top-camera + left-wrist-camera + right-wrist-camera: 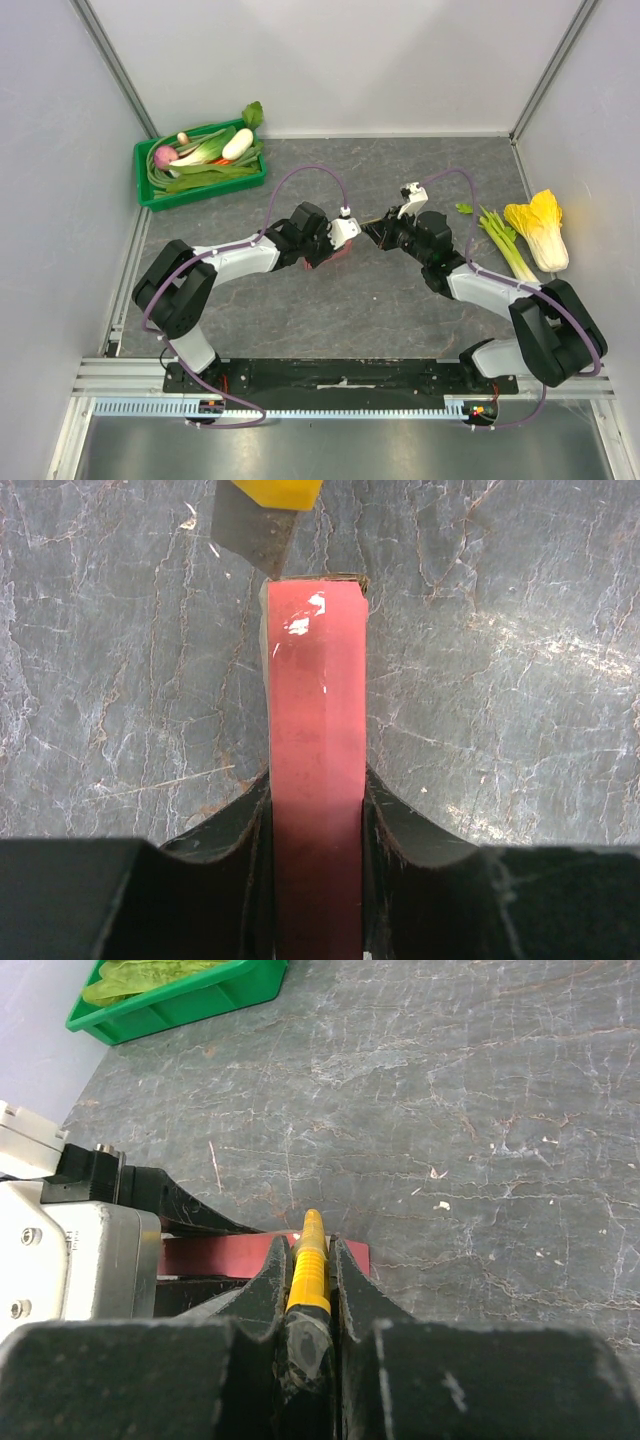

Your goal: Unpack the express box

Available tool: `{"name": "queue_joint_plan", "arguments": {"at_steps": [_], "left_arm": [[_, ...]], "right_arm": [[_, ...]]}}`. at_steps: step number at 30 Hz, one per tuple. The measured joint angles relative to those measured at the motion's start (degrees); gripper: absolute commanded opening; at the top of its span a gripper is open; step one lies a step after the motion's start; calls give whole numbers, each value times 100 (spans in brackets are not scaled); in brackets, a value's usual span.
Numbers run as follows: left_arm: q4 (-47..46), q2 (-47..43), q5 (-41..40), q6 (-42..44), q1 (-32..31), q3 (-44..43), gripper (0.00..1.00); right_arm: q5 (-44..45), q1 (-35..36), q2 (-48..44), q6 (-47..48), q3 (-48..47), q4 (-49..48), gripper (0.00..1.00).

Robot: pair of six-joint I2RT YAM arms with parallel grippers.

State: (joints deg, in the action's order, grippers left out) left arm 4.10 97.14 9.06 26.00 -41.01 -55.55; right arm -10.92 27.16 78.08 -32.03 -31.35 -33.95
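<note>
The express box (315, 710), a flat pink-red cardboard box, stands on its narrow edge on the grey table. My left gripper (315, 780) is shut on it, one finger pressed against each broad face. From above, only a red sliver of the box (332, 262) shows under the left gripper (338, 243). My right gripper (308, 1250) is shut on a yellow-handled knife (308, 1260), which points at the box's far end (215, 1255). In the left wrist view the knife's grey blade (252, 532) reaches down to the box's top corner. The two grippers meet mid-table, with the right gripper (385, 232) facing the left.
A green crate (200, 196) of vegetables sits at the back left. A yellow cabbage (540, 230) and a green stalk vegetable (505, 243) lie at the right by the wall. White walls close in both sides and the back.
</note>
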Motion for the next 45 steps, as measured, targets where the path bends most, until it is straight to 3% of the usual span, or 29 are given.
{"name": "queue_joint_plan", "arguments": {"at_steps": [23, 45], "left_arm": [[2, 0, -35, 2, 0, 0, 17], [9, 31, 9, -2, -85, -26, 17]], "right_arm": [[-304, -42, -46, 17, 74, 13, 0], [-461, -76, -603, 374, 101, 844, 0]]}}
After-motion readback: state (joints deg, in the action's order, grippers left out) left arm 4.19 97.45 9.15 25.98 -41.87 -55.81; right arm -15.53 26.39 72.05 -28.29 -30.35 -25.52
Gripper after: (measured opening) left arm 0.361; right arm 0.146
